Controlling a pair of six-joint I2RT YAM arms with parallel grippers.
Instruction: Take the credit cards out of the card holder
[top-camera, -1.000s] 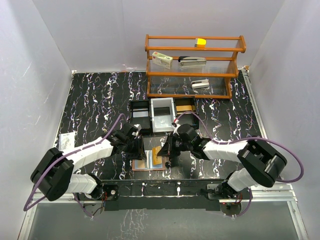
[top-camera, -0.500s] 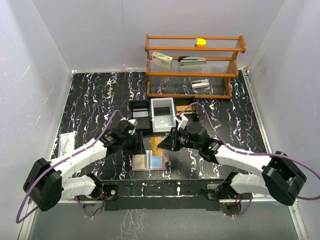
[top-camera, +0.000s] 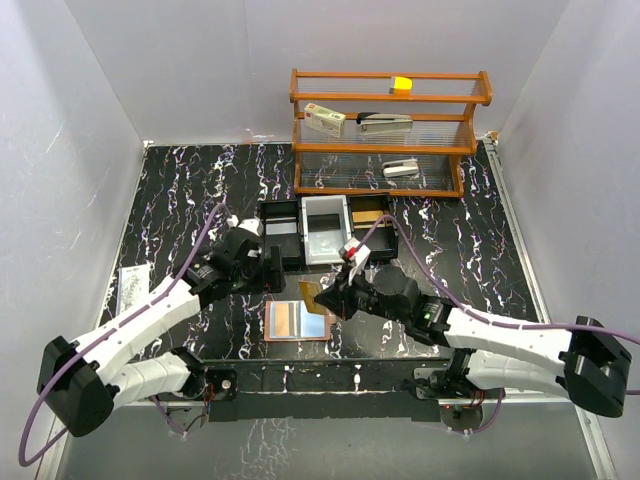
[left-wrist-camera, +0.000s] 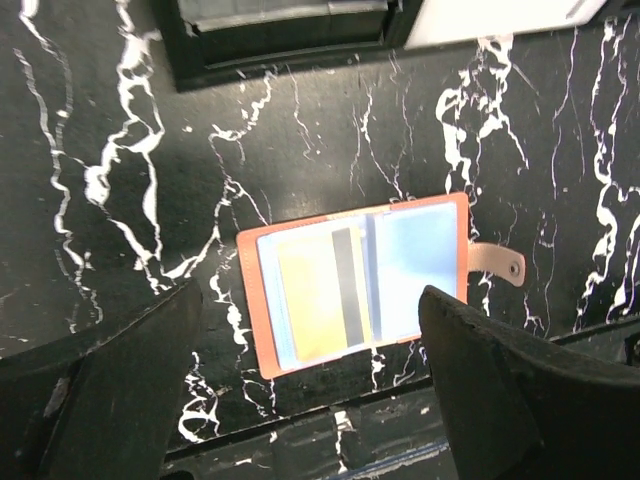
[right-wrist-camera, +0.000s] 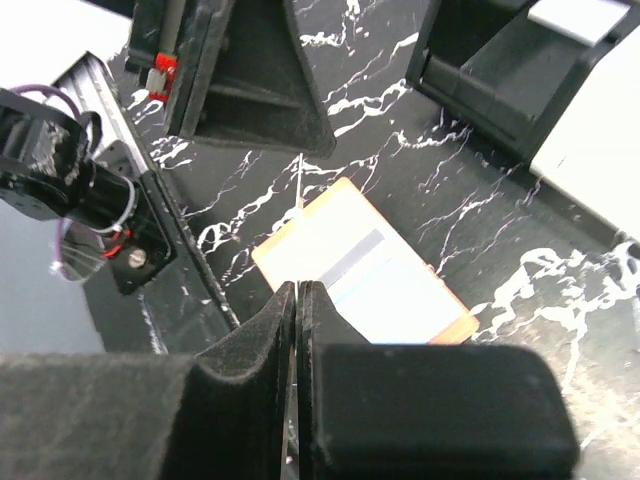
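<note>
Card holder (top-camera: 298, 320) lies open by desk's near edge, middle, credit cards (left-wrist-camera: 315, 300) inside. Right gripper (right-wrist-camera: 298, 295) pinches orange card (top-camera: 309, 291) edge-on; thin hold, could slip. Left gripper (top-camera: 264, 269) gapes empty above, so unpinned holder may drag.

Even, bright light from above fills the overhead view. The white walls (top-camera: 100, 80) take a faint lilac cast, shadows are soft, and the glossy black tabletop (top-camera: 180, 190) gives a dull sheen. The left wrist view is dimmer: the wallet (left-wrist-camera: 360, 285) is sharp with a pale sheen, and the fingers (left-wrist-camera: 110, 400) of the left claw (left-wrist-camera: 310, 310) are dark and blurred. In the right wrist view the right claw (right-wrist-camera: 298, 292) is out of focus, the pinched card (right-wrist-camera: 300, 220) is a thin bright line, and the upper right corner is blown white.
</note>
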